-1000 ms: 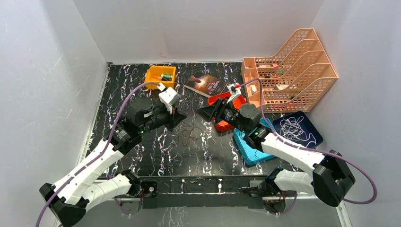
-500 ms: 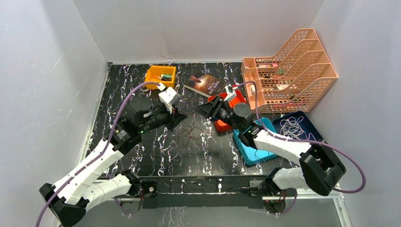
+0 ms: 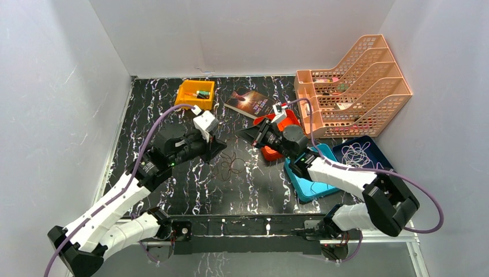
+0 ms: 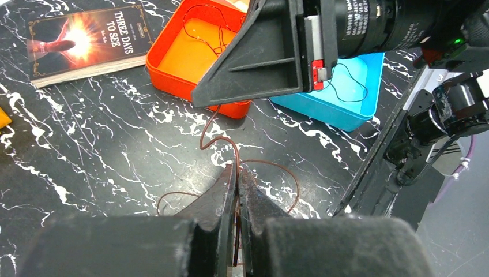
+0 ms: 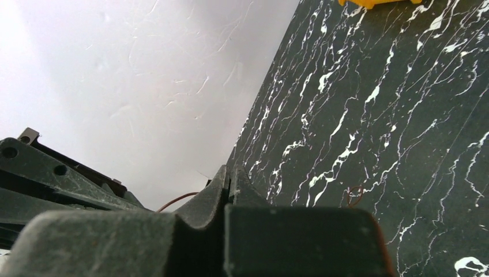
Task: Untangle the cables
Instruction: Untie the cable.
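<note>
A thin brown cable (image 3: 232, 163) lies in loose loops on the black marble table, between my two grippers. My left gripper (image 4: 237, 173) is shut on one strand of this brown cable (image 4: 230, 151), which rises from its jaws to the underside of my right gripper (image 4: 199, 104). In the top view the left gripper (image 3: 222, 149) and right gripper (image 3: 242, 137) sit close together, tips facing. My right gripper (image 5: 229, 173) is shut, with a brown strand (image 5: 179, 200) coming out beside its left finger. A whitish cable (image 3: 358, 154) lies coiled in the dark blue tray (image 3: 387, 167).
A red tray (image 4: 173, 72) holding a thin dark strand and a light blue tray (image 4: 357, 118) with a black loop sit right of the grippers. A book (image 3: 249, 103), an orange bin (image 3: 185, 98) and a peach file rack (image 3: 352, 81) line the back.
My right gripper has shut and edged left toward the left gripper. The left arm has shifted slightly, still holding the brown cable.
</note>
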Motion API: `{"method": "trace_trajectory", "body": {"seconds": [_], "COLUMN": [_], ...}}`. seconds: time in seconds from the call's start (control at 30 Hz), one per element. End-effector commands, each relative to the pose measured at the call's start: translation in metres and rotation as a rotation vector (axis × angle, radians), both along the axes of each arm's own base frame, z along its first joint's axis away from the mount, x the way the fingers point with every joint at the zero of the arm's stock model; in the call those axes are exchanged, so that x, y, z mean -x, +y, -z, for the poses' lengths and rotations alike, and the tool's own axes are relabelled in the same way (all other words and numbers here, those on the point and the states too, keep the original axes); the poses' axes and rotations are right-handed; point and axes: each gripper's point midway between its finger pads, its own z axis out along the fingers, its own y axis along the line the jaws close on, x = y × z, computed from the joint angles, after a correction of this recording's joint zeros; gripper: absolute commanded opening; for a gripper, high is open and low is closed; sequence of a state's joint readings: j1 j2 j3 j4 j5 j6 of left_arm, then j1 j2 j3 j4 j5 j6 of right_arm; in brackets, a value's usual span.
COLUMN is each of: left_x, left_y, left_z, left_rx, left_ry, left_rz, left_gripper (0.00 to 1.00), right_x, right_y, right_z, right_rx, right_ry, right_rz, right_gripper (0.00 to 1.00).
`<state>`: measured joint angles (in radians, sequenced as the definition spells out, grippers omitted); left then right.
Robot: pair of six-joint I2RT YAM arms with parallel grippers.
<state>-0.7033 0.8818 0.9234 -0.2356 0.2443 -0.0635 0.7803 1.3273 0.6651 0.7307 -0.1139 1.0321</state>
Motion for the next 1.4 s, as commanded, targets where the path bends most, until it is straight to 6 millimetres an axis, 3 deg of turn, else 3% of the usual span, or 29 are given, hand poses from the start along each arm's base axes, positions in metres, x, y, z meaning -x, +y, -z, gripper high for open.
{"method": "trace_trajectory", "body": {"seconds": [0.0,0.07,0.13,0.27,0.4,0.63,0.83,1.2,1.37], "left_x": [0.001,0.0,0.0,0.001,0.0,-0.019,-0.036,-0.046,-0.044], "left_y": [0.008,0.012,0.014,0.018,0.018,0.019,0.022,0.0,-0.005], "left_z": [-0.005,-0.003,-0.003,-0.008,-0.014,-0.022,-0.014,-0.002,-0.01], "left_rx": [0.014,0.01,0.014,0.032,0.051,0.096,0.108,0.046,0.059], "left_ry": [-0.02,-0.015,-0.016,-0.031,-0.051,-0.111,-0.152,-0.17,-0.187], "left_rz": [-0.032,-0.052,-0.068,-0.085,-0.092,-0.17,-0.239,-0.144,-0.115], "left_gripper": [0.08,0.34,0.52,0.68,0.76,0.79,0.8,0.61,0.42], "right_x": [-0.004,-0.007,-0.011,-0.016,-0.015,-0.002,0.006,0.019,0.02], "right_y": [-0.008,-0.012,-0.017,-0.026,-0.026,-0.021,-0.024,-0.029,-0.031], "right_z": [-0.057,-0.068,-0.077,-0.093,-0.101,-0.113,-0.13,-0.138,-0.133], "right_rx": [-0.03,0.019,0.091,0.17,0.199,0.161,0.12,0.116,0.131], "right_ry": [-0.159,-0.208,-0.268,-0.353,-0.383,-0.374,-0.374,-0.371,-0.365], "right_rz": [0.045,0.069,0.094,0.131,0.12,0.055,0.046,0.01,0.01], "right_gripper": [0.0,0.0,0.0,0.0,0.0,0.0,0.0,0.0,0.0]}}
